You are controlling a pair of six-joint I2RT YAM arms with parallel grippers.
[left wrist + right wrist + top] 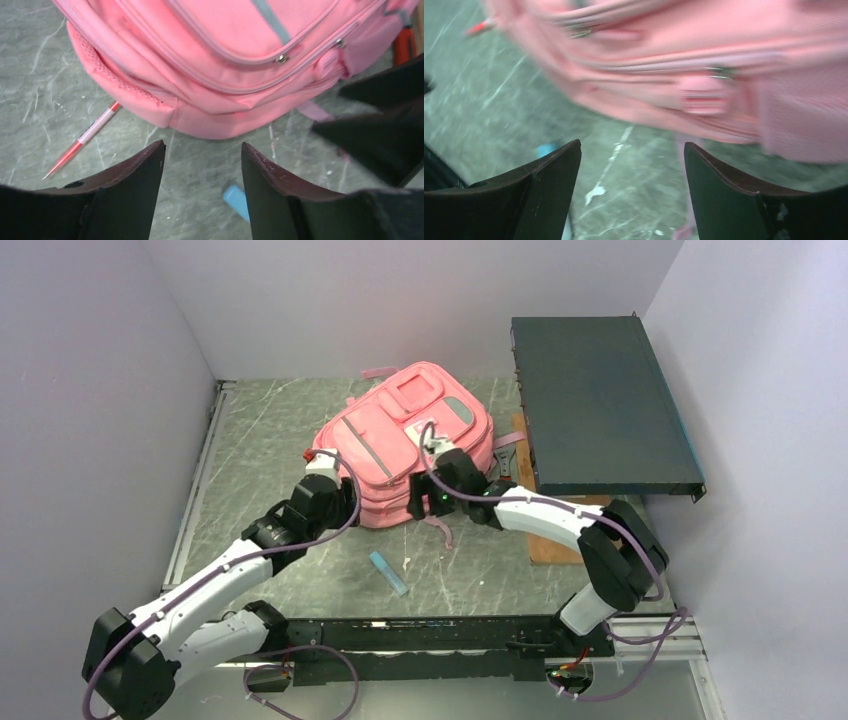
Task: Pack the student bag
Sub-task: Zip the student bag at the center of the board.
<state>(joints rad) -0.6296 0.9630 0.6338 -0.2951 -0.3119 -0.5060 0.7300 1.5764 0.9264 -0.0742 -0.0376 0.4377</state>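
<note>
The student bag (405, 435) is a pink backpack lying flat mid-table, zip pockets up. My left gripper (330, 502) hovers at its front left corner and is open. In the left wrist view the bag (225, 60) fills the top, and bare table shows between the left gripper's (202, 150) fingers. My right gripper (425, 495) hangs over the bag's front right edge, also open. The right wrist view is blurred: the bag (704, 75) lies above the right gripper (631, 147), with only table between its fingers.
A small blue stick (388, 573) lies on the table in front of the bag, also the blue stick (237, 200). A red-pink pen (85, 137) lies left of the bag. A dark flat case (600, 405) on a wooden board (555, 545) stands at the right.
</note>
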